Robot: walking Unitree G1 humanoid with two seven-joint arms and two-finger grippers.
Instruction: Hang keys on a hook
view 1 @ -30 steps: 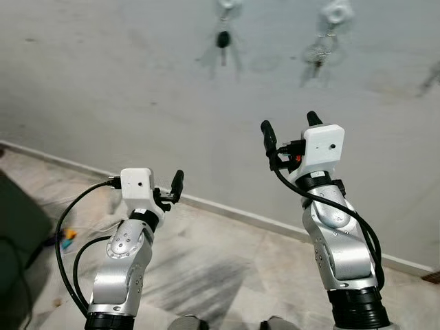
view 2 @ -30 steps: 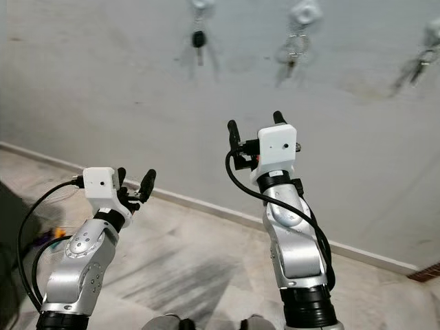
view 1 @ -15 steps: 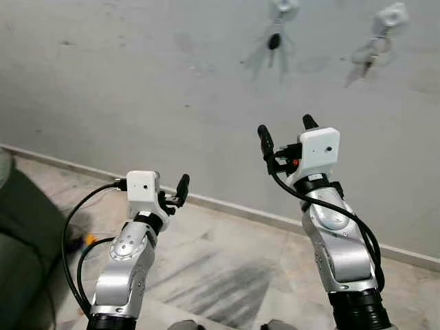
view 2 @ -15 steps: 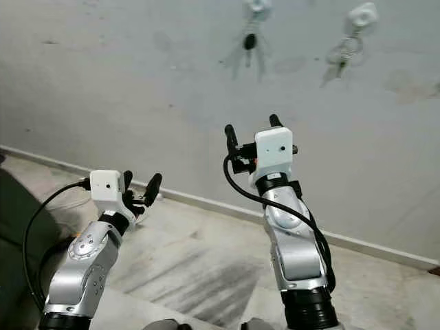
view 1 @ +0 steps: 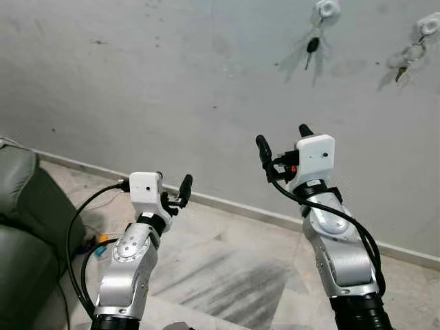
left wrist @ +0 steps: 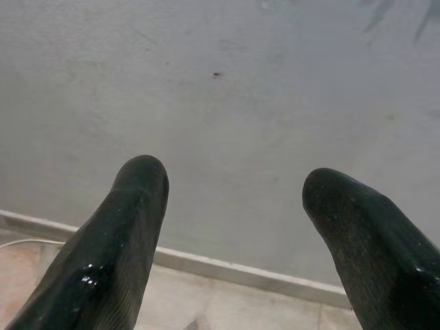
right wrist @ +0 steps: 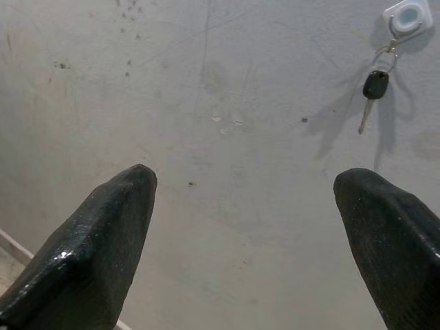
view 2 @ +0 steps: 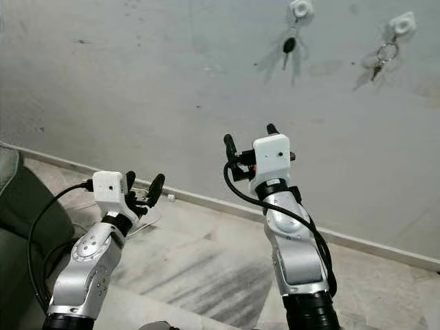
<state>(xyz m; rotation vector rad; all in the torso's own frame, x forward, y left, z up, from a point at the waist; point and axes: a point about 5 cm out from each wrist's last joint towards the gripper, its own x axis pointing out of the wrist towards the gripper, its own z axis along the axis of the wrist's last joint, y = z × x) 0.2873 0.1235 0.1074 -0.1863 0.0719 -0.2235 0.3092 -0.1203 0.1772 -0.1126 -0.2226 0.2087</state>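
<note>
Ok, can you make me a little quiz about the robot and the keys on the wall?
1. True or false: the right tool holds a key.
2. What hangs from the left white plastic wall hook? A) a black-headed key B) a towel C) a bag
3. Fill in: the silver key bunch hangs on the ____ white hook.

Key: 1 false, both tools are open and hold nothing, the left tool too. 2 A. 3 right.

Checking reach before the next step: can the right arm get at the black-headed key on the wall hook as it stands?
Probably not yet. The right gripper is open and empty, well below the black-headed key hanging from its white hook. Nothing blocks the path along the wall; the arm would likely need raising or a step closer.
</note>
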